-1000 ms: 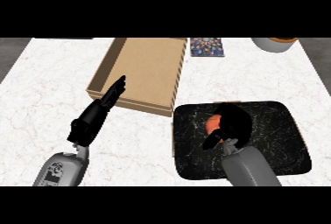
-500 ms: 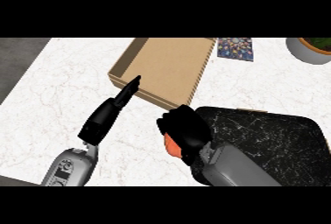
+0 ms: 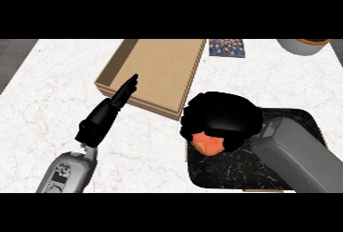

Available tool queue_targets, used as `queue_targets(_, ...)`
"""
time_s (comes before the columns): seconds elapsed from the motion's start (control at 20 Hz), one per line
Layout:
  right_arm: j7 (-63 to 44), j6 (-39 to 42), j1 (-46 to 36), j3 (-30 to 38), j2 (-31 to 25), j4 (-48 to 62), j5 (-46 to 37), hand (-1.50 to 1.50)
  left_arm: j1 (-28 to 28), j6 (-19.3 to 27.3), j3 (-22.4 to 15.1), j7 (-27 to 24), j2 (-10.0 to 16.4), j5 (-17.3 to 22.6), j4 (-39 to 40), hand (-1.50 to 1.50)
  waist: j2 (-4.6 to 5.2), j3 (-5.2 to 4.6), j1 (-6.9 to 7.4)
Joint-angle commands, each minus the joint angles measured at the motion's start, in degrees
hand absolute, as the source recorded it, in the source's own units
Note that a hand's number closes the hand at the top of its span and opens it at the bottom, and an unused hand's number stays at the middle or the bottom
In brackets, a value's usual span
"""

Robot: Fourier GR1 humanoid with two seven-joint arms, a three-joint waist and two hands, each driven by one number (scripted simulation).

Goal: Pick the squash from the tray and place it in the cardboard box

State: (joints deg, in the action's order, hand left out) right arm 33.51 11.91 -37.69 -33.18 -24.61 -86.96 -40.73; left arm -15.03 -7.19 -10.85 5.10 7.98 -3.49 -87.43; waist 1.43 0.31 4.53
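Note:
My right hand is curled round the orange squash, of which only a small part shows below the fingers. Hand and squash hang over the left edge of the black tray, just right of the cardboard box's near right corner. The box is open, shallow and brown, lying at the upper middle of the counter. My left hand stays open with straight fingers pointing up at the box's near left wall.
A patterned card lies beyond the box at the back. A grey bowl or pot stands at the far right corner. The white marble counter ends at the left in a dark strip.
My right hand has closed on the squash and lifted it from the tray's middle toward the box's near right corner. The view shifted; my left hand kept its pose.

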Motion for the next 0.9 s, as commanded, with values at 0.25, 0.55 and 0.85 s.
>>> queue_targets(0.25,32.73,10.98,-7.54,17.07,-13.26,14.64,22.1,1.5,1.97,0.8,1.15,-0.14,0.49,-0.36,-0.15,0.0,-0.53,-0.21,-2.14)
queue_targets(0.55,29.62,16.0,-16.54,17.69,-13.25,26.76,27.46,1.5,4.58,-0.29,1.0,-1.23,1.14,-0.1,-1.87,0.0,-0.73,-0.31,-1.18)
queue_targets(0.85,21.55,15.72,-29.09,16.44,-7.92,37.26,27.54,1.5,0.27,0.68,1.15,0.73,-0.32,-1.39,0.31,0.0,-0.73,-0.35,-1.82)
